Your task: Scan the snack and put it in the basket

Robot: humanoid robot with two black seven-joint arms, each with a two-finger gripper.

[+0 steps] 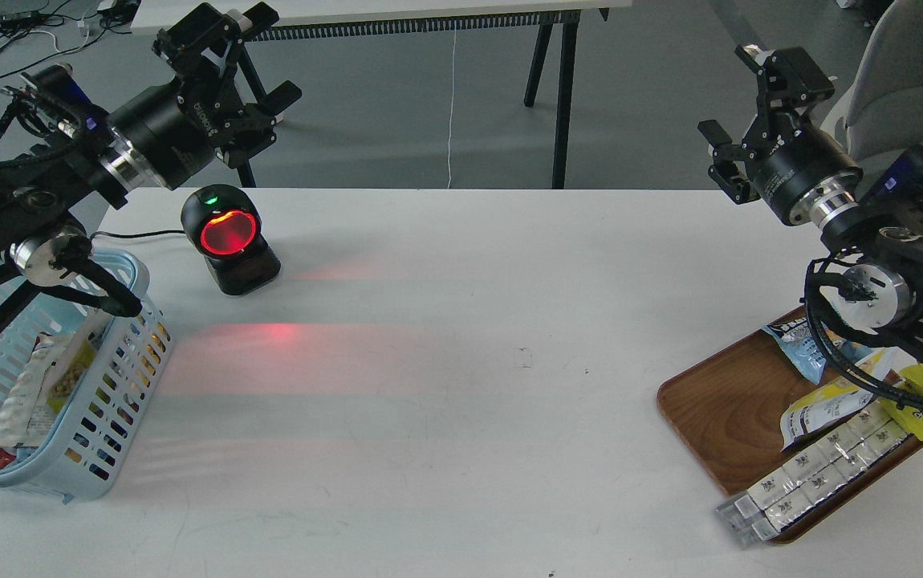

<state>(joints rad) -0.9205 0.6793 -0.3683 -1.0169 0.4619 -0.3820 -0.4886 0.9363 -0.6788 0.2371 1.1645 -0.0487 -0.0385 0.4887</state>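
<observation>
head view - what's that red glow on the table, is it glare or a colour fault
In the head view, the red comes from the scanner, whose lit window casts soft red patches on the white table beside the basket; it is cast light, not a fault, and the picture is otherwise sharp and evenly lit.

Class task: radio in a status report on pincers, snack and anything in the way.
Left pincer and right pincer open, empty, raised. Yellow-and-white foil snack pouch inside light blue slotted plastic basket. Nothing in the way.

There is just one view. It looks from the robot's head, forward and down, onto the white counter [461, 385]. It sits close and high. Both arms come in from the sides, with floor behind.
</observation>
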